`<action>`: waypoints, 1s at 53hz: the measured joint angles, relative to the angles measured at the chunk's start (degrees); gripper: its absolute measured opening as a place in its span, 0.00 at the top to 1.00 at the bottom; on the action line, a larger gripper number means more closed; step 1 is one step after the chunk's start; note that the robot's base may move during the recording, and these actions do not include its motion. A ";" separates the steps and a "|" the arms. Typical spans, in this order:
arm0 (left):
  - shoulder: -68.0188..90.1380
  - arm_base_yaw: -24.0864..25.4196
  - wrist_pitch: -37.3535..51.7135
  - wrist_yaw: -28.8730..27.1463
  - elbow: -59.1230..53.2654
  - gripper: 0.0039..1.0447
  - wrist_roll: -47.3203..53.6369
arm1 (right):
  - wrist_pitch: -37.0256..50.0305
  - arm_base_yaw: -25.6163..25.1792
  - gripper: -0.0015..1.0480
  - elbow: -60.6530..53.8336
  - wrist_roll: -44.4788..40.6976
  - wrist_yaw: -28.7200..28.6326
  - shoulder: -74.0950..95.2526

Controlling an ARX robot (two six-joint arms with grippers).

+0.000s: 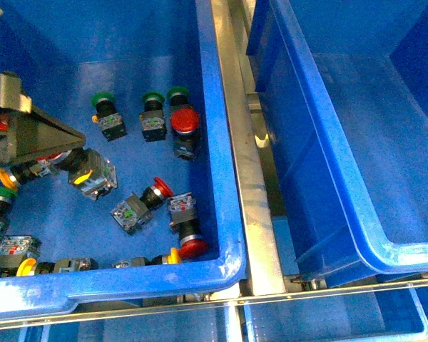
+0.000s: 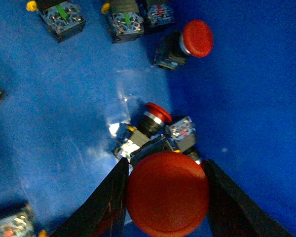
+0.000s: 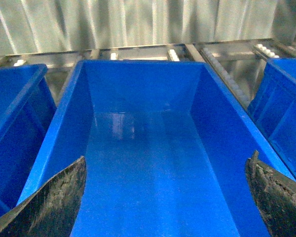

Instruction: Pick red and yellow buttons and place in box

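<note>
My left gripper (image 2: 167, 197) is shut on a red button (image 2: 167, 200), its big red cap pinched between the dark fingers (image 2: 106, 202). In the front view this gripper (image 1: 60, 146) hangs over the left side of the source bin (image 1: 221, 178). Loose red buttons (image 1: 185, 122) (image 1: 160, 189) (image 1: 192, 246) and yellow buttons (image 1: 85, 178) (image 1: 25, 267) lie on that bin's floor. The box (image 1: 328, 178) stands to the right with nothing in it. My right gripper (image 3: 167, 197) is open and empty above the box (image 3: 138, 63).
Green-capped buttons (image 1: 102, 102) (image 1: 153, 100) lie among the others. A metal rail (image 1: 250, 178) runs between the two bins. Other blue bins (image 3: 15, 108) (image 3: 286, 98) flank the box, with a roller conveyor behind.
</note>
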 joint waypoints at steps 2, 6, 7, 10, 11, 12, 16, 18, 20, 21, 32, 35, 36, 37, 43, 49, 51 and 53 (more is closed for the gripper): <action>-1.25 0.09 0.09 1.36 -0.55 0.66 -2.29 | 0.00 0.00 0.07 0.00 0.00 0.02 0.00; -4.26 0.15 -0.35 4.55 -1.46 0.66 -6.84 | 0.00 0.00 0.07 0.00 0.00 0.00 0.00; -4.70 0.15 -0.57 5.05 -1.53 0.66 -7.17 | 0.00 0.00 0.07 0.00 0.00 0.00 0.00; -6.82 0.13 -1.64 7.72 -1.79 0.66 -10.91 | 0.00 0.00 0.07 0.02 0.00 0.00 0.00; -7.65 0.07 -1.92 8.57 -1.92 0.66 -12.33 | 0.00 0.00 0.07 0.00 0.00 0.00 0.00; -8.48 -0.04 -2.29 9.14 -2.03 0.66 -13.68 | 0.00 0.00 0.07 0.00 0.00 0.00 0.00; -11.13 -0.44 -2.27 11.30 -2.51 0.66 -19.19 | 0.00 0.00 0.07 0.00 0.00 0.00 0.00; -12.11 -0.74 -1.95 11.96 -2.56 0.66 -21.59 | 0.00 0.00 0.07 0.00 0.00 0.02 0.00; -12.79 -1.07 -1.75 12.15 -2.56 0.66 -23.50 | 0.00 0.00 0.07 0.00 0.00 0.00 0.00; -13.18 -1.29 -1.44 12.48 -2.56 0.66 -24.72 | 0.00 0.00 0.07 0.00 0.00 0.00 0.00; -14.08 -4.13 2.78 12.57 -2.01 0.66 -34.86 | 0.00 0.00 0.07 0.00 0.00 0.00 0.00; -13.66 -5.35 4.20 12.07 -1.57 0.66 -37.18 | 0.00 0.00 0.07 0.00 0.00 0.02 0.00; -13.59 -5.62 4.52 11.93 -1.49 0.66 -37.57 | 0.00 0.00 0.07 0.00 0.00 0.00 0.00; -13.33 -6.14 4.96 11.72 -1.25 0.66 -38.29 | 0.00 0.00 0.07 0.00 0.00 0.00 0.00; -11.58 -9.73 6.78 9.55 0.17 0.66 -41.31 | 0.00 0.00 0.07 0.02 0.00 0.00 0.00; -9.66 -13.79 8.33 7.91 1.57 0.66 -43.58 | 0.00 0.00 0.07 0.02 0.00 0.00 0.00; -9.22 -14.97 8.48 7.37 2.05 0.66 -44.28 | 0.00 0.00 0.07 0.00 0.00 0.02 0.00; -8.79 -16.41 8.66 6.86 2.69 0.66 -44.94 | 0.00 0.00 0.07 0.00 0.00 0.00 0.00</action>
